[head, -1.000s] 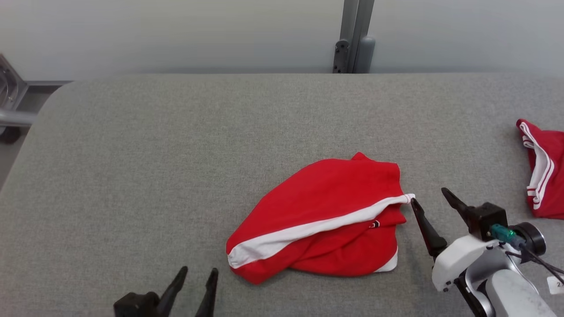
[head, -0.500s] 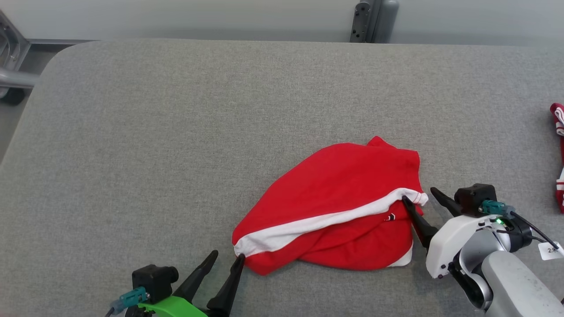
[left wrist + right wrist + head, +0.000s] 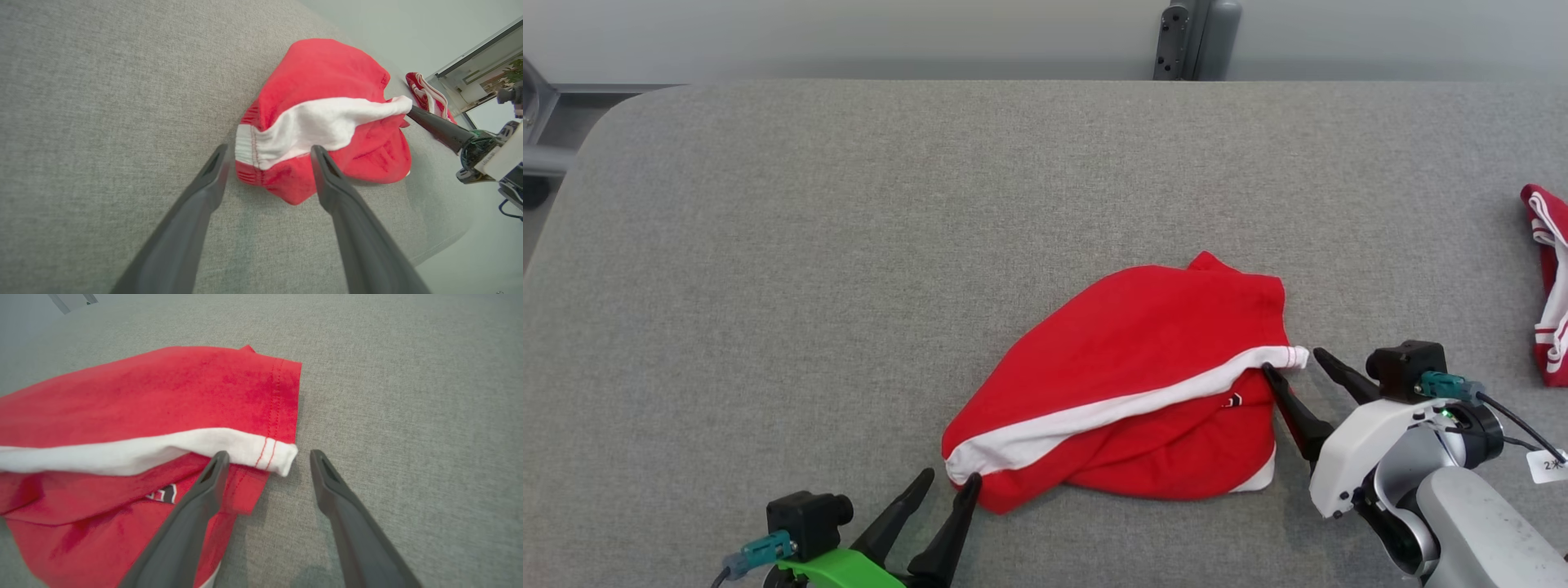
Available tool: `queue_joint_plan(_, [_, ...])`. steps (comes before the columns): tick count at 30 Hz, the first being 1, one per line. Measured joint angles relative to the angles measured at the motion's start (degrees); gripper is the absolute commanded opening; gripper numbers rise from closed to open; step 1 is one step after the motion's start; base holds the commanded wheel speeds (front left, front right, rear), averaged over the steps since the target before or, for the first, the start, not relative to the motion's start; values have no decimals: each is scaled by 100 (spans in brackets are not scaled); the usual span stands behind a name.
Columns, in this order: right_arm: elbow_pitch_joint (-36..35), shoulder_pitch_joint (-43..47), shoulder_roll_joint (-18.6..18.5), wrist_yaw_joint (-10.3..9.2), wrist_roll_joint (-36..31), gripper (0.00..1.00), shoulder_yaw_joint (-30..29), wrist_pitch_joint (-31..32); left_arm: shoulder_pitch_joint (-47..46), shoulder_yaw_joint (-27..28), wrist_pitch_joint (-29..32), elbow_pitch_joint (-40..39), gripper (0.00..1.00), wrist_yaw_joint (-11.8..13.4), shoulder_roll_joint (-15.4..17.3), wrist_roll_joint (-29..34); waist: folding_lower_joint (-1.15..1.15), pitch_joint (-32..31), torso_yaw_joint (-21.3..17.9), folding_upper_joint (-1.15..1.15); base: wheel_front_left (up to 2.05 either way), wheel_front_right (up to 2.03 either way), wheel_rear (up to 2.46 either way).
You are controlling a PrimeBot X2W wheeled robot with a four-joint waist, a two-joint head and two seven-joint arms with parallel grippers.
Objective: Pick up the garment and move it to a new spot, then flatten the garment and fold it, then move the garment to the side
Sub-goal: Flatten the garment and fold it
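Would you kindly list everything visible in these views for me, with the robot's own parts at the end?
red garment: one, red with a white stripe, crumpled mid-table, nearer the robot.
second garment: one, red with white trim, at the table's right edge, apart from the first.
table: one, grey fabric-covered, under both garments.
post: one, grey metal, behind the table's far edge.
metal frame: one, grey, beyond the table's far-left corner.
left hand: one, dark fingers, open, at the red garment's near-left end.
right hand: one, dark fingers, open, at the stripe's right end.
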Motion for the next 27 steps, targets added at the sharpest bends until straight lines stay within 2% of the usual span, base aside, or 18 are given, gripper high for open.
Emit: queue_joint_plan(27, [148, -140, 13, 0, 82, 100, 263, -109, -546, -711, -196, 315, 100, 0, 103, -638, 0, 148, -61, 0, 0, 0, 0])
